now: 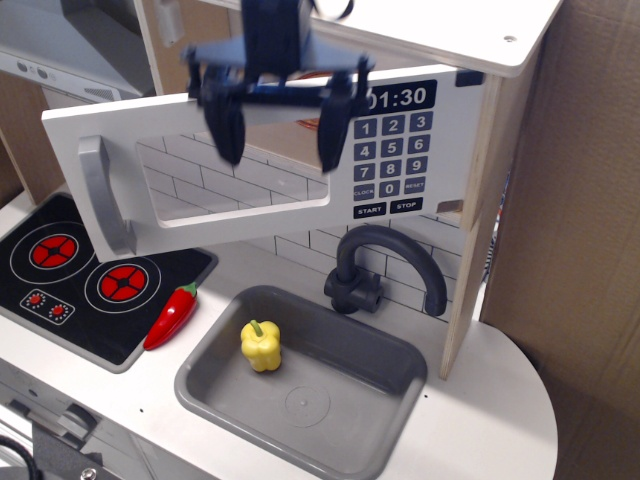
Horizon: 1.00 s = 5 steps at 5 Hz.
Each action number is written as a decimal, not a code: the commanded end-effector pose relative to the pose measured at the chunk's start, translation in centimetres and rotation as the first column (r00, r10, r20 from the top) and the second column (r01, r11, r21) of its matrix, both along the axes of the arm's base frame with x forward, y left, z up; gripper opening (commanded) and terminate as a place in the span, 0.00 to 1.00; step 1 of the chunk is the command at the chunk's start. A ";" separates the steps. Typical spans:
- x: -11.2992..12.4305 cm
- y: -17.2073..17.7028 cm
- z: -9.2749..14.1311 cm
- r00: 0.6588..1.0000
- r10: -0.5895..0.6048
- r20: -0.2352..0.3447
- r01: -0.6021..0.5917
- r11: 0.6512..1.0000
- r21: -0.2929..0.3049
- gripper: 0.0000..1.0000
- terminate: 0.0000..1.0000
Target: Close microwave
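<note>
White counter and brown cardboard walling frame the toy kitchen where the microwave sits up top, its white door wide open. My gripper hangs before its window, fingers spread, holding nothing. Below the microwave are a dark faucet, a grey sink with a yellow pepper, a red chili and a black stovetop.

Gripper, jaws spread, hangs before the microwave door's window.
</note>
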<state>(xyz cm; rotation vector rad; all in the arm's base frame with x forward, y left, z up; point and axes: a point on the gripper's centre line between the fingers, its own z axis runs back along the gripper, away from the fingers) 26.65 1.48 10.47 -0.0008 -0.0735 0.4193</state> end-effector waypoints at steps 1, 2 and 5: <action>1.0 0.5 -1.9 0.997 -0.004 0.081 0.004 1.000 -0.002 1.00 0.00; 1.0 0.5 -3.4 0.994 0.013 0.106 -0.013 1.000 -0.002 1.00 0.00; 4.4 4.2 -5.6 0.985 -0.078 0.153 0.075 0.997 0.023 1.00 0.00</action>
